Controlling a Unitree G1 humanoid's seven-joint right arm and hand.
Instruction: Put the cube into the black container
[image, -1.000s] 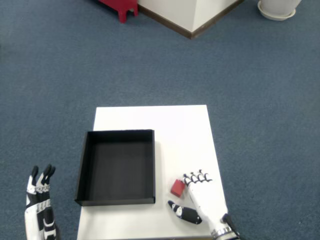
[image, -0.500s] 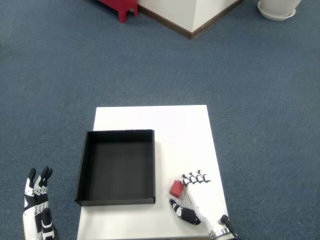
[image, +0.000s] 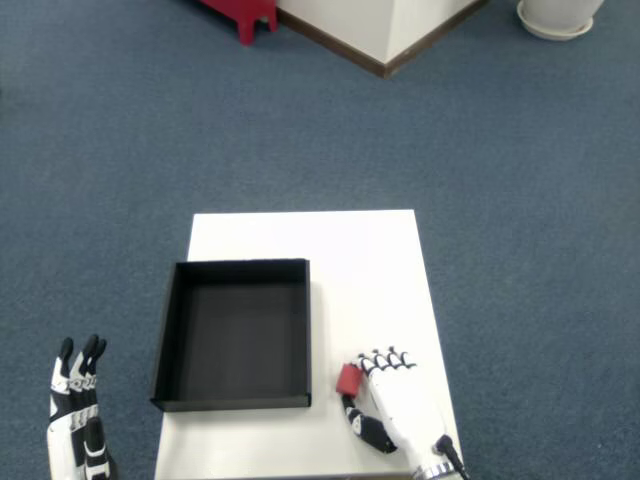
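A small red cube (image: 349, 380) rests on the white table (image: 360, 260), just right of the black container's near right corner. My right hand (image: 396, 400) lies on the table beside it. Its curled fingertips (image: 385, 360) press on the cube's right side and the dark thumb (image: 364, 428) reaches up to its near side, so the cube is pinched between them. The black container (image: 166, 330) is a shallow open tray on the table's left half, with nothing in it.
The left hand (image: 78, 410) hangs off the table's left side over blue carpet, fingers straight. Red furniture (image: 240, 14) and a white wall corner (image: 385, 30) stand far behind. A white pot base (image: 555, 18) is at the top right.
My right hand has slid slightly left and nearer, its fingers curling and the thumb closing toward the cube. The cube has shifted a little left. The left hand has dropped slightly.
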